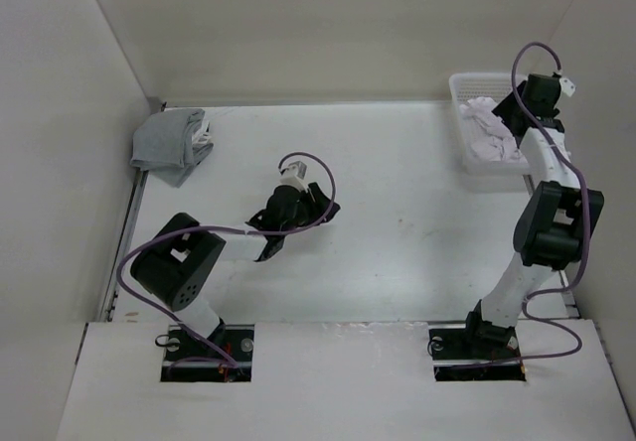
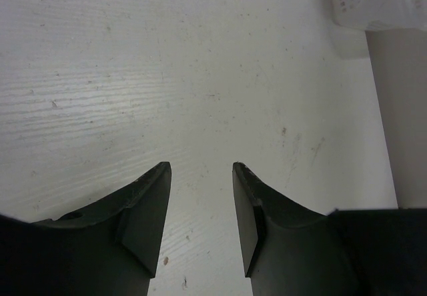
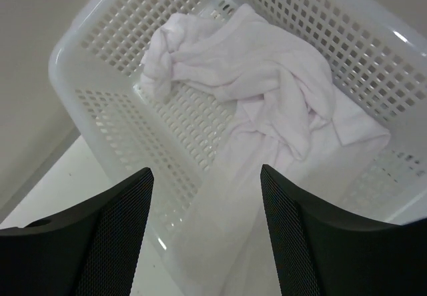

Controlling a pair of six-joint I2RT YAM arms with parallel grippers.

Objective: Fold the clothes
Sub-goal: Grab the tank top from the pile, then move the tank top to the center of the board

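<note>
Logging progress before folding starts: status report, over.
Left hand open over table. Right hand open above laundry basket. White garment crumpled in basket, ungripped. Nothing in the way.

Matt cloth clothes (image 3: 267, 89) lie in a glossy plastic basket (image 3: 153, 9)
</note>
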